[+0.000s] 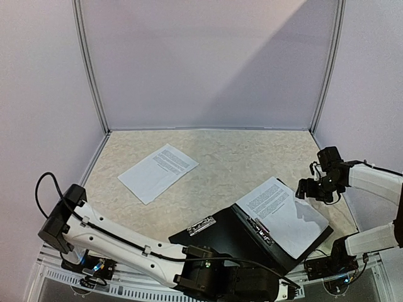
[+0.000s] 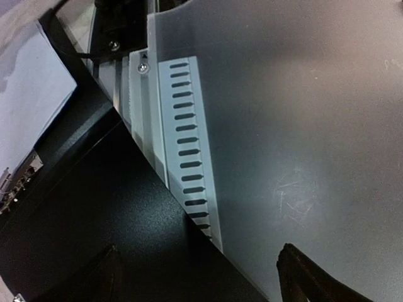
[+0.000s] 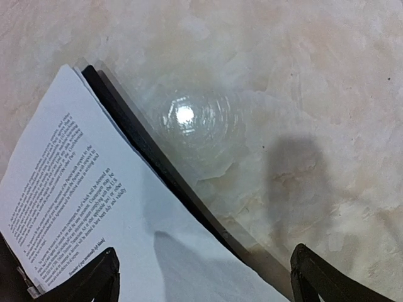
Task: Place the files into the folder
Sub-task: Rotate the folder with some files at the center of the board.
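Observation:
The black folder (image 1: 230, 238) lies open at the table's near edge, with a metal clip (image 1: 260, 229) along its spine. One printed sheet of the files (image 1: 282, 211) rests on its right half. A second sheet (image 1: 157, 171) lies apart on the table to the left. My left gripper (image 1: 277, 288) is low at the folder's near edge and open, its fingers straddling the black cover (image 2: 94, 214) without touching it. My right gripper (image 1: 313, 190) hovers open above the folder's right edge (image 3: 145, 151) and the sheet (image 3: 75, 189), holding nothing.
A slotted white rail (image 2: 186, 138) runs along the table's near edge under the folder's corner. A metal clip (image 1: 201, 224) sits at the folder's left corner. White walls (image 1: 208, 63) enclose the marbled tabletop (image 1: 239, 157) at the back and sides.

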Available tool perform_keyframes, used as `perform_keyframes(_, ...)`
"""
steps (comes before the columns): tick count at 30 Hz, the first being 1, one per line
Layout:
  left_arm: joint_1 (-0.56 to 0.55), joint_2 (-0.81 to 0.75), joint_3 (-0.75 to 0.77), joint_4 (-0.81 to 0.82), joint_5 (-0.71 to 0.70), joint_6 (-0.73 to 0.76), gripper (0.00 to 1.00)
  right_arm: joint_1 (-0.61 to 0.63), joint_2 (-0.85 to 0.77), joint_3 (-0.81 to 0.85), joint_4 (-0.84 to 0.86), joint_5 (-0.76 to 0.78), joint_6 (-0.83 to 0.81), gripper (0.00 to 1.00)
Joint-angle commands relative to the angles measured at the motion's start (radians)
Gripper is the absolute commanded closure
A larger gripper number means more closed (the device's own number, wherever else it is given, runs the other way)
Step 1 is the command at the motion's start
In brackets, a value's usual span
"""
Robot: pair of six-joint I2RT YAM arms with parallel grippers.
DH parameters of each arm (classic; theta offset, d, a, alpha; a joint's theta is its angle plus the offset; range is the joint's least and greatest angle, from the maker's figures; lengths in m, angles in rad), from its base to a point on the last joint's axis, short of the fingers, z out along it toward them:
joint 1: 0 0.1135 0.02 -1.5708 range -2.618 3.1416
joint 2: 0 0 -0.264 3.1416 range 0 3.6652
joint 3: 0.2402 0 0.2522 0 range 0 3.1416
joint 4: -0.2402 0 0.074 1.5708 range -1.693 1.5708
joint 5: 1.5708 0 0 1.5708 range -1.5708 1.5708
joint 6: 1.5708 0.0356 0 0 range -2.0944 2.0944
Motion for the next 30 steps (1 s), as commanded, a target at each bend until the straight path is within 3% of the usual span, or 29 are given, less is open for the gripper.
perform_keyframes(1,-0.004,0.103,0.092,-0.011,-0.038,0.037,0.14,-0.007,-0.035,0.065,-0.009,-0.012,0.021,0.05)
perform_keyframes(6,-0.08,0.431,0.452,-0.281,-0.403,-0.016,0.05,-0.008,-0.056,0.092,-0.037,-0.049,0.023,0.01)
perform_keyframes(10,-0.089,0.5,0.499,-0.311,-0.506,-0.084,0.03,-0.007,-0.091,0.093,-0.057,-0.06,0.02,0.01)
perform_keyframes(13,-0.081,0.47,0.437,-0.313,-0.543,-0.116,0.03,-0.007,-0.122,0.093,-0.069,-0.048,0.019,0.01)
perform_keyframes(22,0.009,0.224,0.036,-0.241,-0.546,-0.183,0.04,-0.008,-0.16,0.056,-0.054,-0.068,0.018,0.01)
perform_keyframes(30,0.116,0.018,-0.257,-0.163,-0.486,-0.19,0.04,-0.007,-0.166,-0.043,0.086,-0.145,0.031,0.01)
